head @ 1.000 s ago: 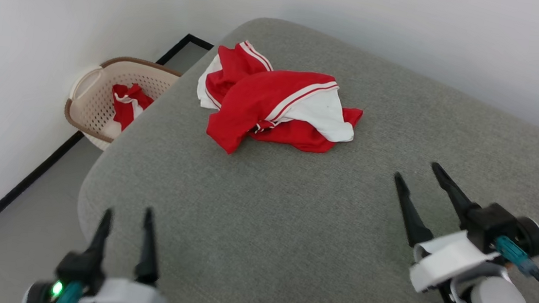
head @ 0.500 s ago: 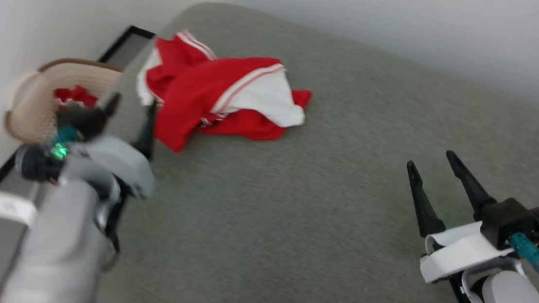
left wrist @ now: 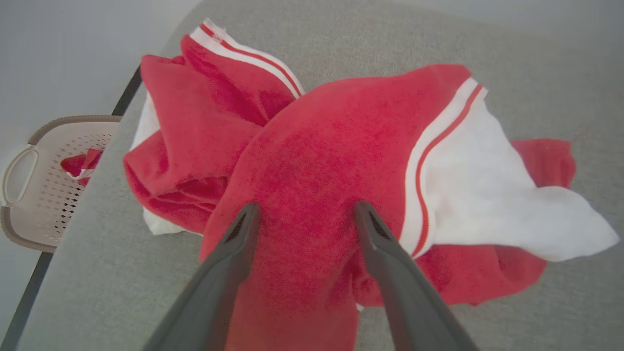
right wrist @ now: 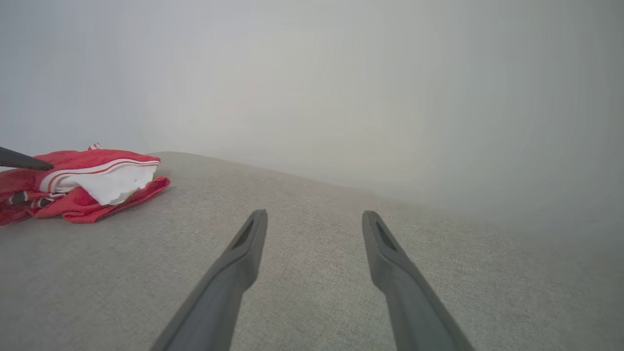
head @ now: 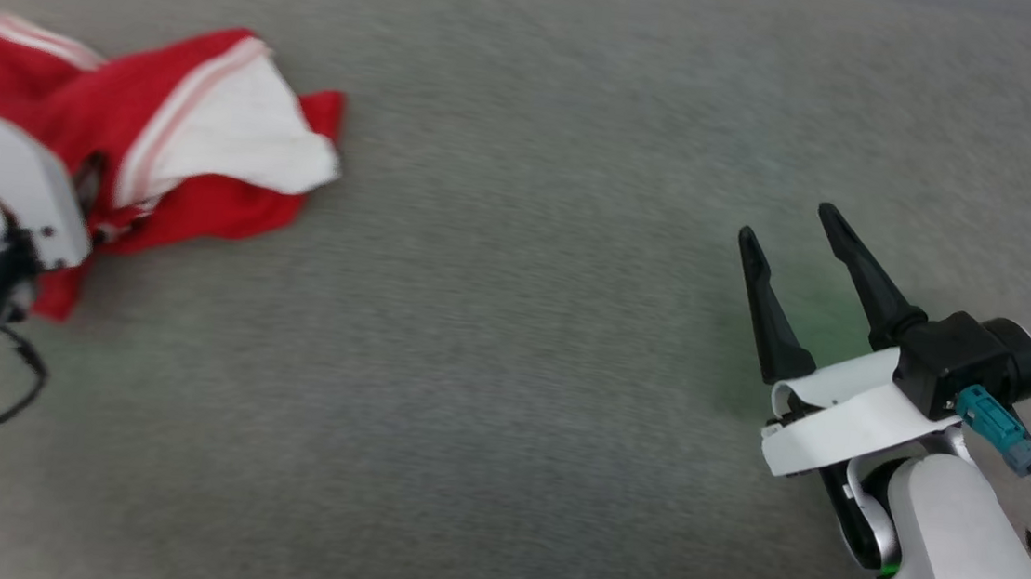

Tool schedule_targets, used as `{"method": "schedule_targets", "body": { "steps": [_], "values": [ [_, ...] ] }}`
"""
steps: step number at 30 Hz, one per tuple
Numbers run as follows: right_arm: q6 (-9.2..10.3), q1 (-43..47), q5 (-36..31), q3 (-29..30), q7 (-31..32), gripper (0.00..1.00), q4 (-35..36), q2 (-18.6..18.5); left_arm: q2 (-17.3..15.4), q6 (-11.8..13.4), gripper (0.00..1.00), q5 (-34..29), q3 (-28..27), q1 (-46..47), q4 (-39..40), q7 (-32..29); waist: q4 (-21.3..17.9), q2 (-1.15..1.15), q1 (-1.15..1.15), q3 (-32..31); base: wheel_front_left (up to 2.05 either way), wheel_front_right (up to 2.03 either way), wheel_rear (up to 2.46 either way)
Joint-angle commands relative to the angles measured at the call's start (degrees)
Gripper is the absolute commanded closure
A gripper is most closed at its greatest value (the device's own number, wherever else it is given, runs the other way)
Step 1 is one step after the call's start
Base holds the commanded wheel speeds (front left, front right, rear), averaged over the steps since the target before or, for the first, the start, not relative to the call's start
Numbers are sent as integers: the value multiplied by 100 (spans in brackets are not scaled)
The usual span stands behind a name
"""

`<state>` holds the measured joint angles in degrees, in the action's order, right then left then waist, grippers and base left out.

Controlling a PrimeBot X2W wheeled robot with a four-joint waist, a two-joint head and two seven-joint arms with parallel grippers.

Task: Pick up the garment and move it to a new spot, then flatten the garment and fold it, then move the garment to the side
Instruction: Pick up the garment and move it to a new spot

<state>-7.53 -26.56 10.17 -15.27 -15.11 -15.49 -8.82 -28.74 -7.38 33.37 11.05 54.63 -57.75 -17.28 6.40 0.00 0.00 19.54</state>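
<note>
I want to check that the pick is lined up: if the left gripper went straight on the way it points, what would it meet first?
The crumpled red cloth T-shirt with white sleeves: the open left gripper points at its red middle fold. How near it is remains unclear.

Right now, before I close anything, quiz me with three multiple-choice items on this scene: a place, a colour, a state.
1. Where is the left pincer?
A. over the shirt
B. in a basket
C. against the wall

2. What colour is the shirt's loose sleeve?
A. blue
B. white
C. black

3. The right pincer is:
A. open, holding nothing
B. shut on the shirt
C. shut, holding nothing

Answers:
1 A: its fingers straddle red cloth in the left wrist view.
2 B: it is white past the striped band.
3 A: its fingers stand apart over bare cushion.
</note>
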Motion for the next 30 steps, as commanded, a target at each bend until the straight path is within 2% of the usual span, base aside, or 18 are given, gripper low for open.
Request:
{"method": "schedule_targets", "body": {
  "steps": [1,4,6,10,14,15,17,20,25,30],
  "values": [
    [8,-92,41,-11,-5,0,24,42,-49,-9,0,41,41,76,-47,-105,-983,0,0,852,0,0,0],
    [8,-153,45,13,-5,0,49,107,-313,-9,0,179,-18,179,-362,-475,-1174,0,0,944,0,0,0],
    [8,-142,47,27,-5,0,67,128,-306,-10,0,303,-24,189,-527,-748,-1251,0,0,1002,0,0,0],
    [8,-162,23,43,-5,0,99,123,-59,-33,0,592,52,81,-666,-1308,-1305,0,0,1137,0,0,0],
    [8,-217,-6,17,-5,0,98,146,194,-41,0,901,120,-118,-670,-1586,-1314,0,0,1191,0,0,0],
    [8,-235,-10,0,-5,0,100,155,237,-43,24,968,140,-171,-633,-1616,-1313,0,0,1183,0,0,0],
    [8,-259,-1,-25,-5,0,111,173,260,-44,100,1110,137,-251,-561,-1533,-1305,0,0,1134,0,0,0],
    [8,-248,10,-46,-5,0,111,205,207,-58,100,1265,156,-338,-389,-1389,-1269,0,0,966,0,0,0],
    [8,-56,38,-30,-5,0,39,240,26,-66,100,1588,103,-208,234,-661,-1157,0,0,550,0,0,0],
    [8,139,61,-38,-5,0,-48,263,-435,-11,100,1979,202,-287,999,-367,-1066,0,0,112,0,0,0]
  ]
}}
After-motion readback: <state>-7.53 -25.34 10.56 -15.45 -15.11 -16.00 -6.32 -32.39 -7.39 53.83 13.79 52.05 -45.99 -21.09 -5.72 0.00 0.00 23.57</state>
